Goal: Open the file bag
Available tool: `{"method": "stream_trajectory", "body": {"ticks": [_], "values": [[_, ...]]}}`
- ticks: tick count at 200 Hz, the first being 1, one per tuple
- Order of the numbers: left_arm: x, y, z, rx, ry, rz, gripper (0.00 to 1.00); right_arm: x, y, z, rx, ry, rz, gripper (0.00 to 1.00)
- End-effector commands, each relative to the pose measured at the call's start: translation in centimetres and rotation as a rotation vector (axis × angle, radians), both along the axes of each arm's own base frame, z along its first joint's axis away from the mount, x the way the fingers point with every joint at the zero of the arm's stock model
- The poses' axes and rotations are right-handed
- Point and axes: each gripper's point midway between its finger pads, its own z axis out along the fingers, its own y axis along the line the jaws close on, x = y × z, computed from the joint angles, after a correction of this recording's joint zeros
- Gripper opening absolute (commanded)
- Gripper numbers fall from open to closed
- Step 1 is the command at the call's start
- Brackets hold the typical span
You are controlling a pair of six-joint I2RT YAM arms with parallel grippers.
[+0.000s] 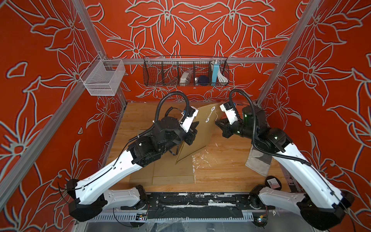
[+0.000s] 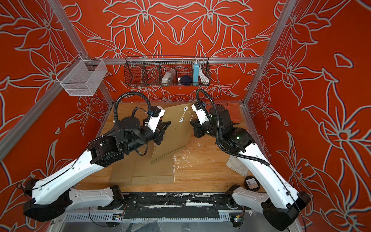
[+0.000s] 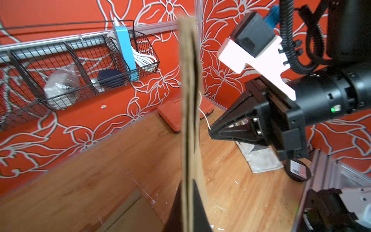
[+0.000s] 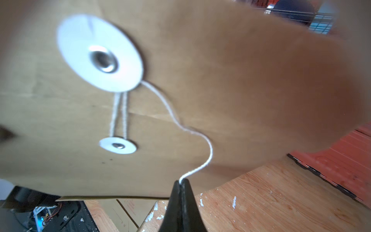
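The file bag [image 1: 200, 132] [image 2: 174, 134] is a brown paper envelope held upright above the wooden table. My left gripper [image 1: 195, 125] [image 3: 187, 185] is shut on its left edge, which shows edge-on [image 3: 189, 100] in the left wrist view. On the bag's face two white discs [image 4: 100, 52] [image 4: 118, 145] are joined by two strands of white string [image 4: 200, 138]. The string's loose end runs to my right gripper [image 1: 217, 123] [image 4: 181, 181], shut on it just right of the bag. The flap lies closed.
Several flat brown envelopes [image 1: 170, 172] lie on the table under the bag. A grey cloth [image 1: 259, 162] and a black round disc [image 1: 273, 182] are under the right arm. A black wire basket [image 1: 185, 70] and a white mesh basket [image 1: 103, 77] hang behind. A red case [image 3: 172, 114] sits at the back.
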Motion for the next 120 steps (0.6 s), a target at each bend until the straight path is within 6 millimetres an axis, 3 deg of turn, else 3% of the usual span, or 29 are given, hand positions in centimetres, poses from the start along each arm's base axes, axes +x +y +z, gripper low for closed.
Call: {"method": "stream_trajectory", "body": {"ticks": [1,120], "values": [[0.9,0.6,2.3,-0.007,-0.095,0.07,0.0,-1.2,1.7,1.3,0.091,-0.009,0.096,0.0],[1.4,0.7,2.4,0.0,-0.11,0.108,0.0,-3.9,5.8,3.8,0.315,0.043,0.359,0.0]]}}
